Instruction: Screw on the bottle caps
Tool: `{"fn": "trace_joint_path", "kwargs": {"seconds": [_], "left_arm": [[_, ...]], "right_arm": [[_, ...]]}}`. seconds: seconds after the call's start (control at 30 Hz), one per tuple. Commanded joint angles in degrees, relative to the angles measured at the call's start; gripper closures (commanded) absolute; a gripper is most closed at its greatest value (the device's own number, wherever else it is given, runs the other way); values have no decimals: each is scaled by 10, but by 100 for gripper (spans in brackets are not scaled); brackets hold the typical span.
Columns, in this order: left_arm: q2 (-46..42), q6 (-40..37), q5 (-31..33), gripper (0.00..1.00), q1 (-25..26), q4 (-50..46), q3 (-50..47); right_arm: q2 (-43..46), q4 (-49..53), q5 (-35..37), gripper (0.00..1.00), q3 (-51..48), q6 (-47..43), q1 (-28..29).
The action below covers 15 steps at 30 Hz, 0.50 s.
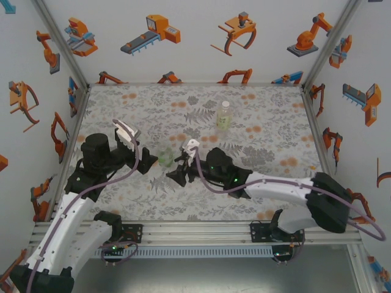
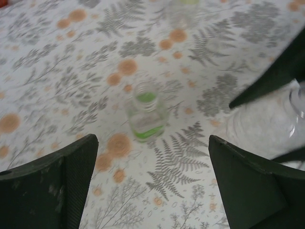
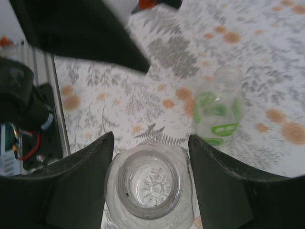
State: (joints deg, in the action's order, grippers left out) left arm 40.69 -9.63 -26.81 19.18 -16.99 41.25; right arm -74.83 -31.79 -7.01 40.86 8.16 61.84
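Observation:
My right gripper (image 3: 150,143) is shut on the colourless bottle (image 3: 150,186), one finger pressed against each side below its open, uncapped mouth. The green-tinted bottle (image 3: 217,114) stands upright and uncapped just beyond it. My left gripper (image 2: 152,152) is open with nothing between its fingers and faces the green-tinted bottle (image 2: 145,114) from a short way off. To its right is the colourless bottle (image 2: 267,124). From above, the left gripper (image 1: 148,163) and right gripper (image 1: 181,166) flank the green-tinted bottle (image 1: 166,158). The pale yellow bottle (image 1: 224,116) stands upright further back. The bottle caps are out of view.
The table (image 1: 269,183) carries a fern and orange flower print. Aluminium posts and white walls printed with robots close it on three sides. The right arm's dark finger (image 2: 281,71) crosses the left wrist view above the colourless bottle. A rail (image 1: 195,232) runs along the near edge.

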Motion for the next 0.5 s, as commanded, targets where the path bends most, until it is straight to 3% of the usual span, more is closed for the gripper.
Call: {"fn": "trace_joint_path", "kwargs": {"seconds": [0.0, 0.23, 0.37, 0.47], "left_arm": [[-17, -38, -150, 11, 12, 53, -12], [-28, -66, -270, 10, 47, 84, -20], [-3, -55, -271, 9, 101, 94, -4], [20, -52, -236, 8, 149, 100, 9]], "right_arm": [[71, 79, 65, 73, 4, 37, -5], [171, 133, 30, 74, 21, 43, -6], [197, 125, 3, 74, 28, 42, -6], [204, 120, -12, 74, 38, 44, -6]]}}
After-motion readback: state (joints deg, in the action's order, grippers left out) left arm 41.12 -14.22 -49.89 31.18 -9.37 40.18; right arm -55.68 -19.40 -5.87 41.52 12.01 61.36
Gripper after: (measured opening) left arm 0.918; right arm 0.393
